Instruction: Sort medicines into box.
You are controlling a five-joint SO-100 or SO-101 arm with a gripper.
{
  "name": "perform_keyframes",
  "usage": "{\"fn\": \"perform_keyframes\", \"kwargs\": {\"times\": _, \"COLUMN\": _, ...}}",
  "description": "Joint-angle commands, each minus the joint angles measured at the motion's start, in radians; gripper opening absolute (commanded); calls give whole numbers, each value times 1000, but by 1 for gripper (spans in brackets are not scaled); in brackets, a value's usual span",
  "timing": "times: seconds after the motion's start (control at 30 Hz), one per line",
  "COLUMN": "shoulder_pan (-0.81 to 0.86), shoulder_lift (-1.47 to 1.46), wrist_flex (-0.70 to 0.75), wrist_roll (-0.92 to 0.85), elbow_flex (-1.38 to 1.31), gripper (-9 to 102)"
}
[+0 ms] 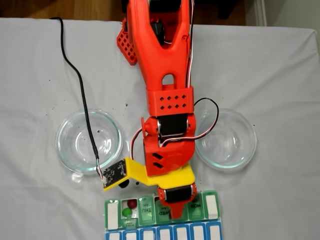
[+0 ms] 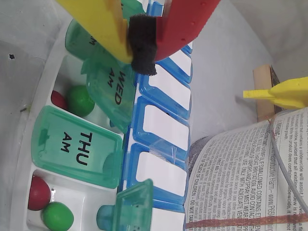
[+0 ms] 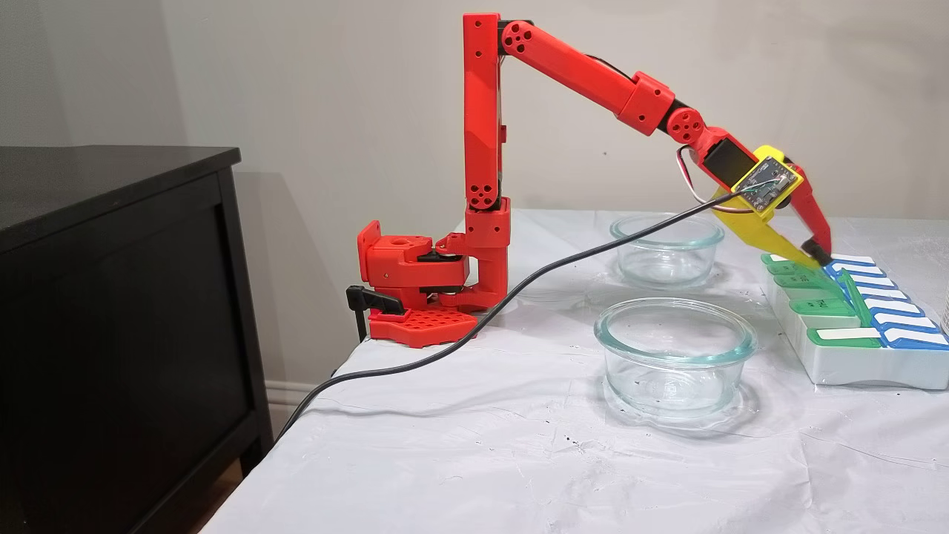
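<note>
A red 3D-printed arm reaches across a white-clothed table (image 3: pixel 460 445) toward the flat weekly pill organizer with translucent green day lids and a blue row (image 1: pixel 150 220), the landmark at the table's near edge in the downward-looking fixed view. Left of the organizer there, a round clear glass dish (image 1: pixel 89 141) sits close to its upper left corner, with a black cable (image 1: pixel 80 85) running across its rim; a second clear glass dish (image 1: pixel 226 138) lies to the upper right, and both look empty. Over the organizer's green row, the gripper (image 1: pixel 176 206), one finger yellow and one red, has its tips drawn together, their black padding (image 2: pixel 142 44) pinched with nothing visible between them. The wrist view adds what the others hide: a dark red pill (image 2: pixel 38 192) and a bright green pill (image 2: pixel 57 215) lie touching in the open white compartment below the closed THU lid (image 2: pixel 77 144), and another dark red pill (image 2: pixel 58 99) and bright green pill (image 2: pixel 80 100) sit together in the compartment under the half-raised WED lid (image 2: pixel 113 94). To the organizer's right in that view lies a printed paper leaflet (image 2: pixel 240 178). The side-on fixed view shows the organizer (image 3: pixel 852 363) near the table's right end, a black cabinet (image 3: pixel 111 297) standing left of the table, and bare cloth between the arm's clamped base (image 3: pixel 422 289) and the dishes.
</note>
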Motion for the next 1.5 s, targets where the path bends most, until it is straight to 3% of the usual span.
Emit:
{"fn": "perform_keyframes", "kwargs": {"times": 0.0, "shoulder_pan": -8, "shoulder_lift": 0, "wrist_flex": -28, "wrist_roll": -15, "elbow_flex": -15, "gripper": 0}}
{"fn": "perform_keyframes", "kwargs": {"times": 0.53, "shoulder_pan": 37, "shoulder_lift": -29, "wrist_flex": 95, "wrist_roll": -92, "elbow_flex": -37, "gripper": 0}}
{"fn": "perform_keyframes", "kwargs": {"times": 1.47, "shoulder_pan": 106, "shoulder_lift": -107, "wrist_flex": 91, "wrist_roll": -149, "elbow_flex": -123, "gripper": 0}}
